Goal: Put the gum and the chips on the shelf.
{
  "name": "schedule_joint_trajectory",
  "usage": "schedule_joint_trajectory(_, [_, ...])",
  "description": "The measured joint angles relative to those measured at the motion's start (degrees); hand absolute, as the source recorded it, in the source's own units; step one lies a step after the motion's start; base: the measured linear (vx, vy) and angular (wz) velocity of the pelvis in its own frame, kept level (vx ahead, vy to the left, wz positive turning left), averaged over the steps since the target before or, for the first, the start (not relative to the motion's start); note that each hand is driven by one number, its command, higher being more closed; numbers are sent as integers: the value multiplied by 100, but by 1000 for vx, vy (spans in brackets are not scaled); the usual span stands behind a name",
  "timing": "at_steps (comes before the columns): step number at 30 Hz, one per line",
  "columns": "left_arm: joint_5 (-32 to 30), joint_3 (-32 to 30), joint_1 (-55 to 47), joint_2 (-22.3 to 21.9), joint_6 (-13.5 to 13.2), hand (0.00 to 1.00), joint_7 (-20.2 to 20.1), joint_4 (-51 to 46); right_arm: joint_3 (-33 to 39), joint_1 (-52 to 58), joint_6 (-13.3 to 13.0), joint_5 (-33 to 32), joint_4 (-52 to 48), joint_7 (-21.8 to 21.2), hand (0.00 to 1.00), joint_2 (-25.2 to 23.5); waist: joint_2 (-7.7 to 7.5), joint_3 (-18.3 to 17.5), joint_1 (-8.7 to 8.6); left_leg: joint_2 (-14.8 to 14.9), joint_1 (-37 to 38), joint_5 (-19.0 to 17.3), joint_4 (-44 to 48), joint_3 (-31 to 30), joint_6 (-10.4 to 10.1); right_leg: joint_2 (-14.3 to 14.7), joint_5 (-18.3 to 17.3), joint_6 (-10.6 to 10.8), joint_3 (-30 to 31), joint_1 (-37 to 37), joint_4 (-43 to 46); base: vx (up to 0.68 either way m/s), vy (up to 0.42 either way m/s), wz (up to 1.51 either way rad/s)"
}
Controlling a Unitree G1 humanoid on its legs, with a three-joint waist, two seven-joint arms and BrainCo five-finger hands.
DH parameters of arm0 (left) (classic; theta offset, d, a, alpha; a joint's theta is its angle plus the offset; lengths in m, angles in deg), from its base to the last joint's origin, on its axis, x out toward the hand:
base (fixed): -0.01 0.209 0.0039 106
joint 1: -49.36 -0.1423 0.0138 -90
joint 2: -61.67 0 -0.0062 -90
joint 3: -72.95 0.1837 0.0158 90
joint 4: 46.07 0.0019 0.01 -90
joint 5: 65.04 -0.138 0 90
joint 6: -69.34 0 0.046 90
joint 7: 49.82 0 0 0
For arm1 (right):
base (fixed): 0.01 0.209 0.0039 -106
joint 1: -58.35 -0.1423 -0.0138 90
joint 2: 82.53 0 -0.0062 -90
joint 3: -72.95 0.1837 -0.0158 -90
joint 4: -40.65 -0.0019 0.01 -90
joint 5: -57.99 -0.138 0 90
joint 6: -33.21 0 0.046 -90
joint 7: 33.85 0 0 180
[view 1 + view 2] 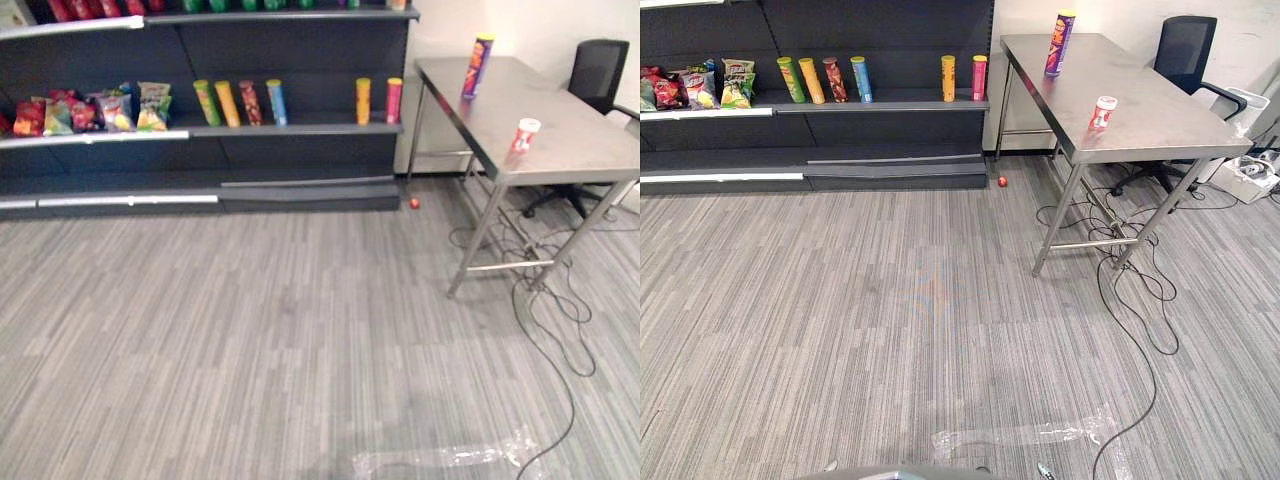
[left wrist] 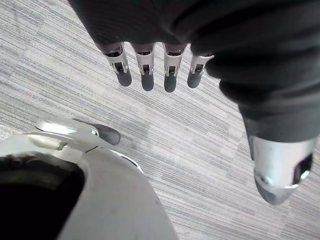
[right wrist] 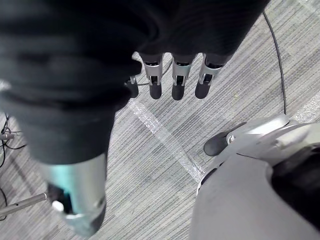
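The grey striped carpet floor (image 1: 250, 330) covered the whole area in front of the robot. A dark multi-tier shelf unit with silver edge strips (image 1: 300, 50) stood along the far wall on the robot's left side. A rectangular stainless steel table on thin metal legs (image 1: 575, 125) stood to the right of the shelf unit, near its right end and apart from it. A black mesh-backed office chair (image 1: 598, 70) stood behind the table at its far right side.

The left robot hand (image 2: 145, 62) hung above the floor. Its fingers were extended straight, side by side, with the thumb set apart. It was open, gripped nothing and touched nothing. The right robot hand (image 3: 178, 75) was in the same condition: fingers straight, open, above the floor.

A strip of clear tape (image 1: 440, 457) lay flat on the floor close to the robot.

A row of colourful snack bags (image 1: 100, 108) sat at the left end of the middle shelf board. A row of upright cylindrical cans in green, yellow, red and blue (image 1: 240, 103) stood to the right of the bags, with two more cans further right.

The tall purple chips can with a yellow top (image 1: 477, 67) stood upright on the table near its far left corner. The small red-and-white gum tub (image 1: 524, 136) stood on the table close to its near left edge, well apart from the chips can.

A small red object (image 1: 414, 203) lay on the floor between the shelf unit's base and the table's leg.
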Motion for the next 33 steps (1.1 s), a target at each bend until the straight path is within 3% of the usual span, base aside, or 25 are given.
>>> schedule_joint_trajectory(17, [9,107,45,-14,-207,0,117,0,-54,-387,-233,319,-95,313,0,-108,-46,153,25,-7,78,61,-89,-20,-9,-23,-24,83,-146,74,-20,-43,-9,3])
schedule_joint_trajectory(33, [168,168,63,3,-217,0,130,-9,-256,-499,-246,556,-224,386,0,-118,-68,286,36,-24,161,80,-204,-11,-34,-27,-21,81,-189,172,-112,0,-1,1])
